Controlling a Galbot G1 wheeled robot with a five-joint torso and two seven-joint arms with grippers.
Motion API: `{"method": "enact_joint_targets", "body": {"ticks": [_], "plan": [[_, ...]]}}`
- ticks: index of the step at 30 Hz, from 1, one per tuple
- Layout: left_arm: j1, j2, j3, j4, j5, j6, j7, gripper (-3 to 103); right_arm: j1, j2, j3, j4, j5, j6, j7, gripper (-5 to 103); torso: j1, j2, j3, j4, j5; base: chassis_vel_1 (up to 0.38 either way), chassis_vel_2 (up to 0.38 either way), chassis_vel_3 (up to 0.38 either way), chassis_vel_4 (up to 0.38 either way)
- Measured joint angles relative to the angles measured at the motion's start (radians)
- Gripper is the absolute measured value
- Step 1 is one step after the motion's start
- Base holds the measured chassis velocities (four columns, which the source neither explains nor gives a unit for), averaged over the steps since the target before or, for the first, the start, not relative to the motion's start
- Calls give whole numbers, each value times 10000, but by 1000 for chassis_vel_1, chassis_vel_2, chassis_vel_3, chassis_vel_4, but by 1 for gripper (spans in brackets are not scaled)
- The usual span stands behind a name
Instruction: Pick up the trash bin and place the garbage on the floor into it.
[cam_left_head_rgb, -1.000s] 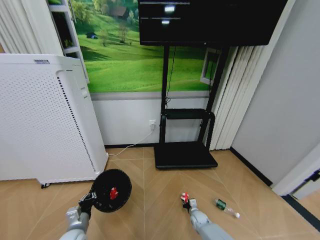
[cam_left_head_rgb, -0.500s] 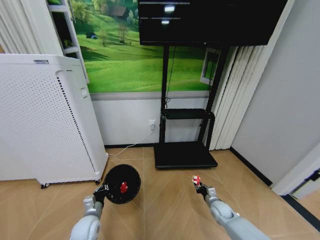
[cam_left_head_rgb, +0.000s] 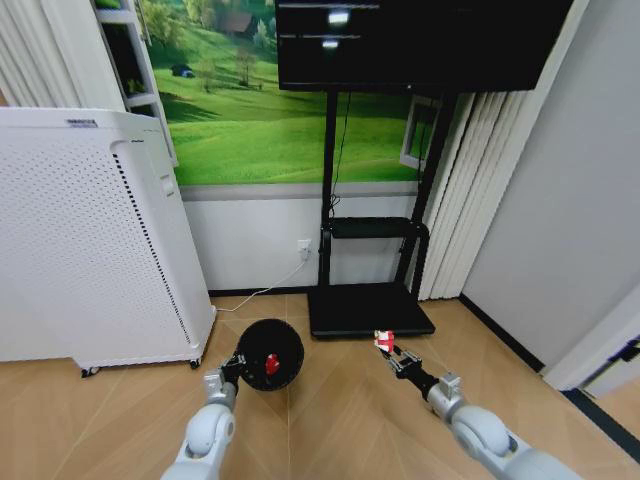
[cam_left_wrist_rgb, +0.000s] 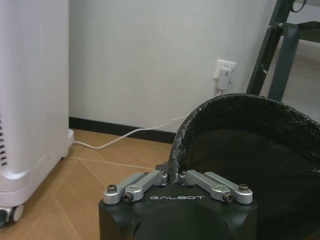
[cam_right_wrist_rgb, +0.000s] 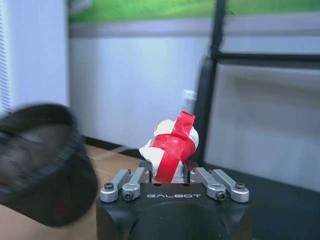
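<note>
Parquet floor (cam_left_head_rgb: 330, 400) before TV stand (cam_left_head_rgb: 370, 310). Left gripper (cam_left_head_rgb: 233, 368) clamped on rim of bin (cam_left_head_rgb: 272, 354), held off floor, one wad (cam_left_head_rgb: 271, 363) inside. Right gripper (cam_left_head_rgb: 395, 357) pinches second wad (cam_left_head_rgb: 383, 341), level with bin, apart. Advice: centre wad over mouth before opening; hold bin steady.

A black mesh bin (cam_left_head_rgb: 272, 354) holds a red-and-white wad (cam_left_head_rgb: 271, 363); a second red-and-white wad (cam_right_wrist_rgb: 172, 145), white banded with red tape, sits between silver fingers (cam_right_wrist_rgb: 125, 184) on a black gripper (cam_right_wrist_rgb: 171, 176). The floor (cam_left_head_rgb: 330, 400) is tan chevron parquet. A white perforated appliance (cam_left_head_rgb: 90, 240) stands before a green meadow mural (cam_left_head_rgb: 250, 110).
</note>
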Motion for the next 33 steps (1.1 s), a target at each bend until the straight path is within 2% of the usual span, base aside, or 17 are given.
{"method": "enact_joint_targets", "body": {"ticks": [2, 5, 9, 11, 20, 32, 33], "plan": [[-127, -197, 267, 159, 86, 20, -56, 3, 24, 36, -134, 300, -21, 154, -313, 30, 0, 0, 0, 0, -1, 0, 0, 0, 0], [-129, -373, 494, 217, 172, 31, -63, 3, 344, 156, -497, 470, -50, 172, -373, 30, 0, 0, 0, -1, -1, 0, 0, 0, 0], [-41, -556, 692, 322, 342, 33, -72, 3, 1122, 505, -1253, 405, -180, 153, -352, 30, 0, 0, 0, 5, -1, 0, 0, 0, 0], [-31, -646, 813, 426, 448, 31, -72, 3, 1701, 907, -1860, 177, -575, 84, -259, 30, 0, 0, 0, 4, -1, 0, 0, 0, 0], [-222, -767, 952, 671, 569, 12, -62, 3, 2450, 1605, -3383, -284, -1102, -33, -77, 30, 0, 0, 0, 1, -3, 0, 0, 0, 0], [-233, -1042, 1348, 755, 831, 5, -41, 3, 2927, 1955, -3927, -781, -1285, -22, 1, 30, 0, 0, 0, 0, -2, 0, 0, 0, 0], [-202, -1070, 1365, 748, 861, 5, -36, 3, 2939, 1958, -3928, -787, -1286, -40, 63, 28, 0, 0, 0, 1, -2, 0, 0, 0, 0]]}}
